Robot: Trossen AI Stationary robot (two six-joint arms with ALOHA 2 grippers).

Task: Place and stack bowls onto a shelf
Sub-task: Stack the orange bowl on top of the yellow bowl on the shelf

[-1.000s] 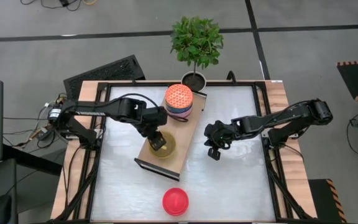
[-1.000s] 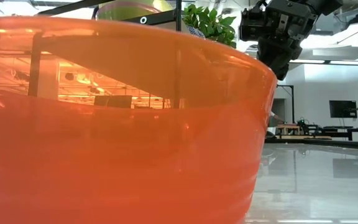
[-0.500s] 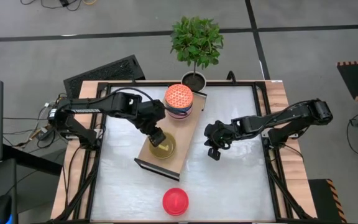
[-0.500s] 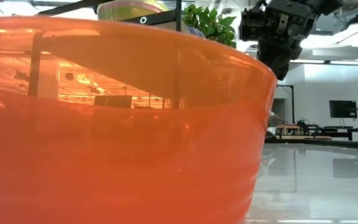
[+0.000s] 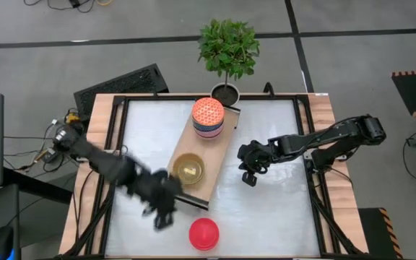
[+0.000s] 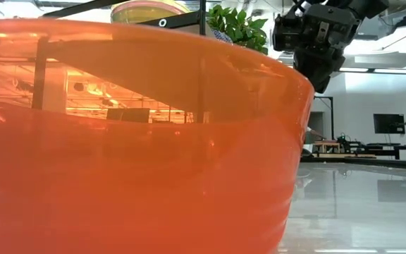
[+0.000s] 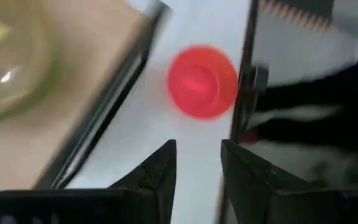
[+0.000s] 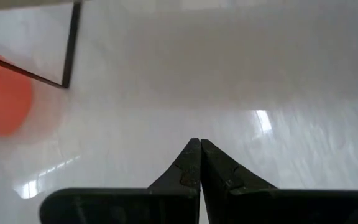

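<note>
A plain red bowl point(image 5: 204, 233) stands upright on its base on the white table near the front edge; it fills the low view point(image 6: 139, 141). The shelf point(image 5: 217, 153) lies slantwise in the table's middle. On it sit a golden bowl point(image 5: 188, 168) and a stack of bowls point(image 5: 208, 119) topped by a red-white patterned one. My left gripper point(image 5: 161, 217) hovers open to the left of the red bowl point(image 7: 202, 81), just off the shelf's near end. My right gripper point(image 5: 248, 177) hangs shut over bare table to the right of the shelf.
A potted plant point(image 5: 227, 50) stands just beyond the table's far edge, behind the shelf. A dark frame point(image 5: 118, 144) runs around the tabletop. Bare table lies right of the shelf point(image 8: 229, 81) and along the near edge beside the red bowl.
My left gripper has come away from the golden bowl and swung fast toward the table's near edge, ending beside the red bowl. The golden bowl stays where it was on the shelf. The right arm has kept still.
</note>
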